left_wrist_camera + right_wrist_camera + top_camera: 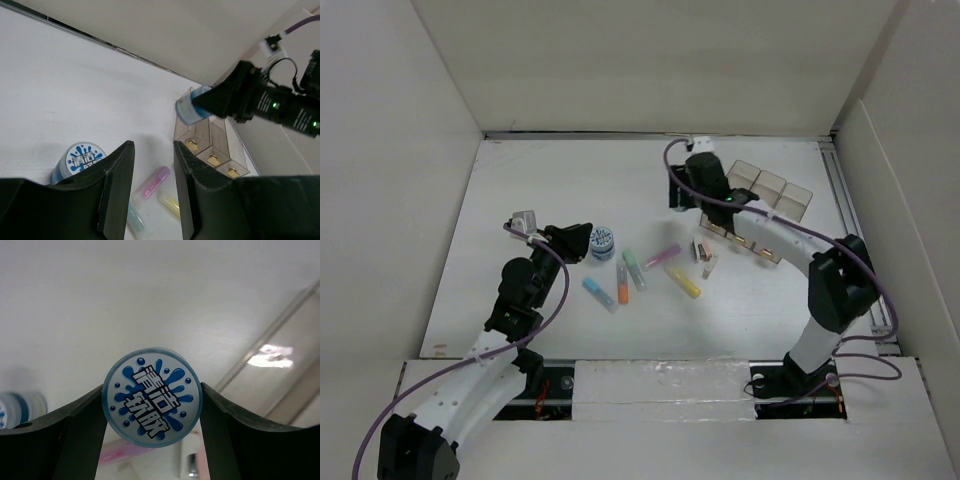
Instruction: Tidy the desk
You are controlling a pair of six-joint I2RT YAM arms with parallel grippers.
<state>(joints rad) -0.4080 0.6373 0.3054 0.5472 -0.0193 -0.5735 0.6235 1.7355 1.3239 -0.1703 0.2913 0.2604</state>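
The white desk (540, 180) holds a blue-and-white round tub (603, 243), which stands just right of my left gripper (584, 234). In the left wrist view that tub (80, 157) sits outside the left finger, and the left gripper (154, 145) is open by a narrow gap with nothing in it. My right gripper (151, 390) is shut on a second, matching tub (151, 402) that touches both fingers. From the left wrist, the held tub (187, 107) hangs above the desk beside a clear drawer unit (212, 145).
Several highlighters lie mid-desk: pink (663, 256), yellow (683, 283), green (635, 270), orange (622, 285) and blue (598, 292). A small boxy item (703, 250) sits near the clear three-drawer unit (770, 190). White walls border the desk.
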